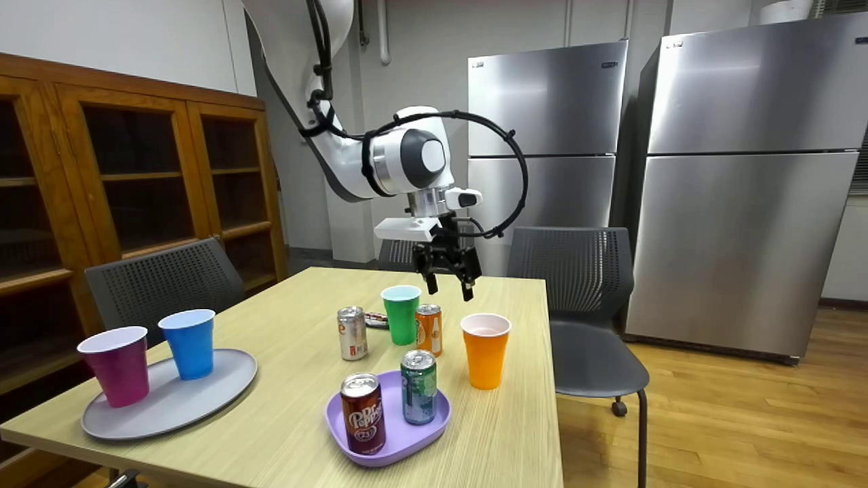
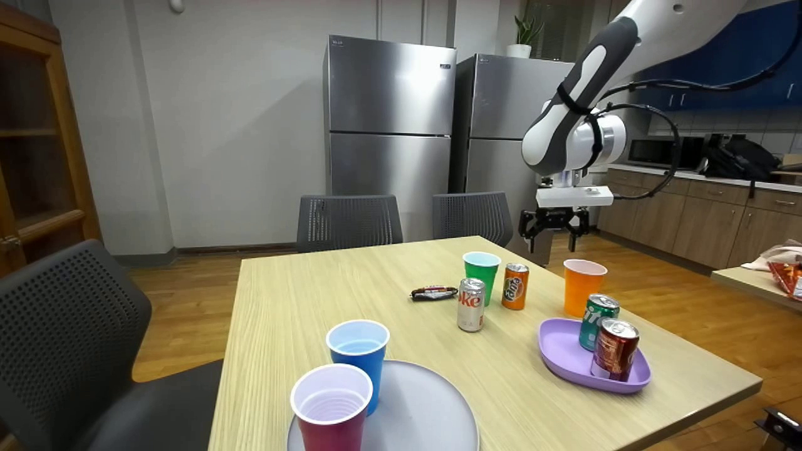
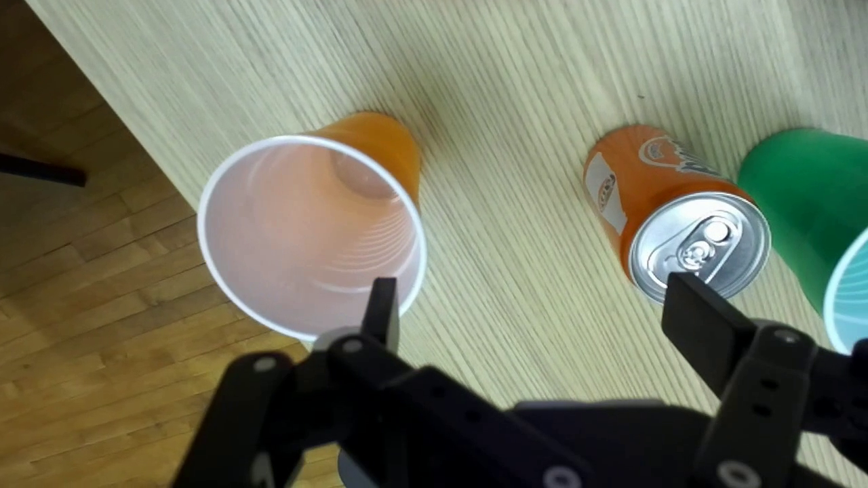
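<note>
My gripper [image 3: 532, 298] stands open above the table, with nothing between its fingers. In the wrist view, the left finger overlaps the rim of an orange cup [image 3: 380, 146]; the right one covers part of an orange soda can's [image 3: 614, 183] top edge. Beside that can stands a green cup [image 3: 800, 196], cut off by the frame. Both exterior views show the gripper [image 1: 449, 288] well above the upright cups and cans, touching none. A silver Coke can [image 2: 470, 305] is near the green cup [image 2: 481, 269], and a dark wrapped bar [image 2: 433, 292] lies flat behind it.
A purple tray [image 1: 407, 444] bears a Dr Pepper can [image 1: 363, 415] and a green Sprite can [image 1: 419, 386]. On a grey plate [image 1: 224, 386] stand a blue cup [image 1: 192, 344] and a magenta cup [image 1: 121, 369]. Dark chairs [image 1: 569, 271] surround the table [image 1: 298, 352].
</note>
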You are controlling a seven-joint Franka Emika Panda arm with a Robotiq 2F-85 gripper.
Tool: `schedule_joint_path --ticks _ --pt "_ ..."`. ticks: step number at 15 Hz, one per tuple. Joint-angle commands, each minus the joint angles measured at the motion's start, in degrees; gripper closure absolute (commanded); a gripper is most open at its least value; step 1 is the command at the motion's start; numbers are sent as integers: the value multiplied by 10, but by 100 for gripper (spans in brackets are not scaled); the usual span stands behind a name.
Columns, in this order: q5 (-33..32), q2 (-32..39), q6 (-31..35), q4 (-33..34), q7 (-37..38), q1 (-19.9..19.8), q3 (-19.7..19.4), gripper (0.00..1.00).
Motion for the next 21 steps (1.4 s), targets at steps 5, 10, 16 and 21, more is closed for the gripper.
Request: schedule_joint_path --ticks 5,10,16,21 --pt "15 25 -8 21 4 -17 -1 0" --pt "24 43 -6 22 6 -26 -5 0" --pt "29 57 -7 25 8 -29 -8 0" --pt "25 58 -6 25 11 -26 -14 51"
